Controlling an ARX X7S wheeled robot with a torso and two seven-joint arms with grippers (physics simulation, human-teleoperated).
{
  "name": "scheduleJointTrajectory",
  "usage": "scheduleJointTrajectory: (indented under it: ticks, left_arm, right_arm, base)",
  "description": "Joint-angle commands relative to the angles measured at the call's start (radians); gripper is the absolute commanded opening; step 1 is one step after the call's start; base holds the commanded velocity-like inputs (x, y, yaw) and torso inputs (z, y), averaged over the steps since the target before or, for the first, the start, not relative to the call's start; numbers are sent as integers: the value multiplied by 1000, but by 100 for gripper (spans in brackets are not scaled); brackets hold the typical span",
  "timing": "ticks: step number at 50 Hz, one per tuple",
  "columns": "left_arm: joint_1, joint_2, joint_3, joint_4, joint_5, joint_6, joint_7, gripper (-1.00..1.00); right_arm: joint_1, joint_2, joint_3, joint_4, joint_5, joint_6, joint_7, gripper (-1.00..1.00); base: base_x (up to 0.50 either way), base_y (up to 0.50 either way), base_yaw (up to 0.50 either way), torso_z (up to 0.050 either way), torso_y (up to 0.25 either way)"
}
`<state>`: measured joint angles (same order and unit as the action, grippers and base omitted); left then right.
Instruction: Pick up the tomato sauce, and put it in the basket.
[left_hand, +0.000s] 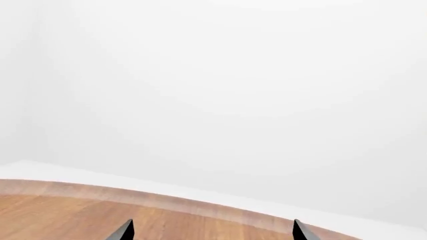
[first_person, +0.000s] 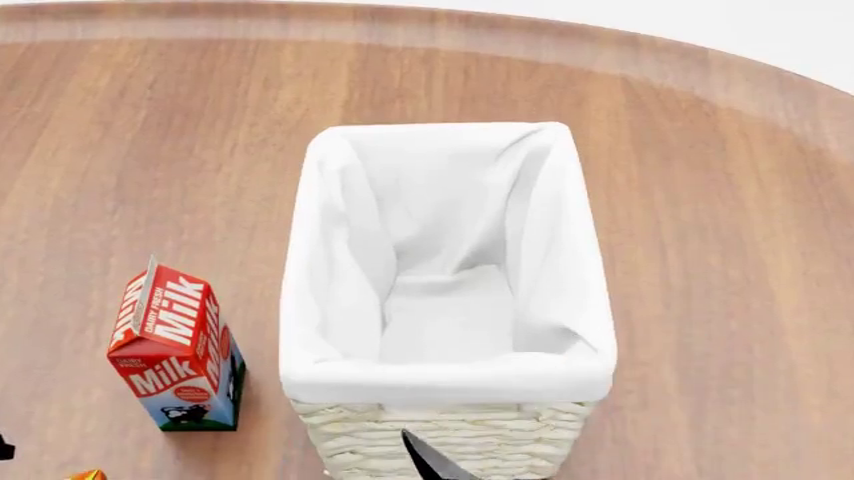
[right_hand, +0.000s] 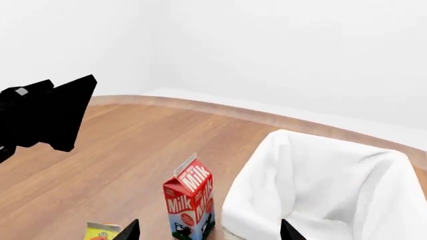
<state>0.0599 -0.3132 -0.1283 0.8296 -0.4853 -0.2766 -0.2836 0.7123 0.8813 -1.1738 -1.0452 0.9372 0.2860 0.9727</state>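
Basket (first_person: 447, 385): sitting dead centre in front of you on the wooden table (first_person: 134, 150), long side running near to far. White cloth lining folded over the rim, wicker showing on the near wall. Looks like nothing's in it, just the liner. You can also catch it from the right wrist view (right_hand: 320, 185).

Tomato sauce: can't find it in any view, so you've got no read on where it is right now.

Milk carton (first_person: 174, 350): red-and-white, upright, just left of the basket's near corner, apart from it – not touching. Same carton shows in the right wrist view (right_hand: 190, 202).

Yellow-and-orange thing (right_hand: 101, 233): only a corner pokes in, near and left of the milk carton. Too little of it to say what it is.

Left gripper (left_hand: 212, 231): only the two dark fingertips show, spread well apart with bare table between them, so the jaws are open and holding nothing. It's looking out over the table edge at a blank white wall.

Right gripper (right_hand: 209, 231): same deal – two fingertips spread wide, nothing between them, pointed at the milk carton and the basket.

Dark arm piece (right_hand: 43, 117): a black chunk of arm hangs over the table, on the far-left side of the carton.
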Motion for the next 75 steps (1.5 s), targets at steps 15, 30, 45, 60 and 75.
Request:
scheduleJointTrajectory:
  ticks: [15,30,45,60,75]
  left_arm:
    - [1,-7,26,-1,9,9,-7,100]
    - [4,-12,32,-9,10,21,-7,100]
    - [7,-12,37,-14,9,36,-10,100]
    - [11,-17,43,-10,7,39,-16,100]
    - [13,-22,56,-5,9,41,-20,100]
  right_arm:
    - [321,-98,-537,5,86,-221,50,100]
    - [268,-209,-616,40,63,-217,-47,100]
    - [244,-248,-624,93,66,-240,-89,100]
    - [202,-256,-662,183,135,-195,-27,100]
    - [152,-305,-684,234,237,-175,22,100]
  base:
    - [0,0,0,0,0]
    - [0,0,0,0,0]
    - [0,0,0,0,0]
    - [0,0,0,0,0]
    - [0,0,0,0,0]
